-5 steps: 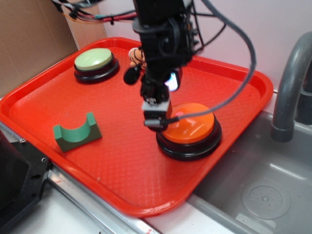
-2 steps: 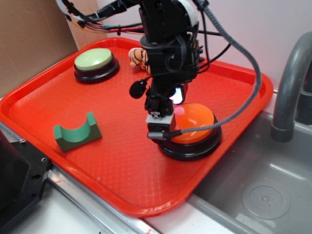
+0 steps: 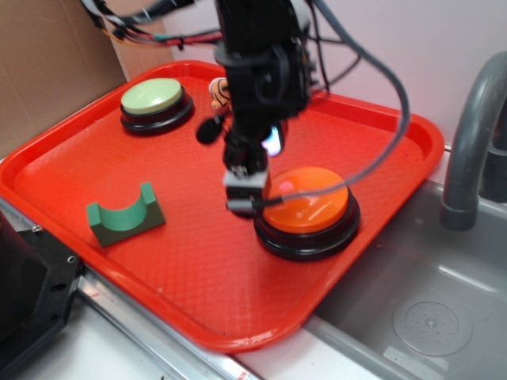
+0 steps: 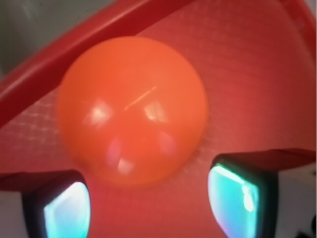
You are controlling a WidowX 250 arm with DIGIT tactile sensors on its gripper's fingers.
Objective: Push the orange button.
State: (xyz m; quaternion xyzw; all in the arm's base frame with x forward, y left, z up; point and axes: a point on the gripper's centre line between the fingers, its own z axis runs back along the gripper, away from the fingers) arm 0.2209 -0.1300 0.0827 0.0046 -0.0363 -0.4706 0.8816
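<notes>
Wrist view first, since that's where we get the clearest read: the orange button point(image 4: 131, 109) fills the middle of the frame, its glossy dome sitting at roughly 12 o'clock from the gripper point(image 4: 153, 198), whose two fingertips point(image 4: 67, 206) frame the bottom corners with a wide gap between them. So we'd call the claw spread apart and holding nothing.

In the exterior view the orange button point(image 3: 307, 210) sits on its black base on the red tray point(image 3: 182, 269), toward the tray's 3 o'clock side and near the edge by the sink point(image 3: 428, 309). The gripper point(image 3: 247, 196) hangs at the button's 9 o'clock rim; whether it is actually touching the cap we can't tell from here, the tip is a bit blurred. That's the relation the next move turns on, in our opinion: the dome's centre lies toward 3 o'clock from the fingertips, so a press would want a small shift that way and then straight down. Come down off-centre and the fingers could just slide off the curved cap.

Further out, the green button point(image 3: 155, 99) is at the tray's 11 o'clock corner, well apart, a green arch block point(image 3: 125, 215) sits near 8 o'clock, and a small plush tiger point(image 3: 219, 92) peeks out behind the arm.
</notes>
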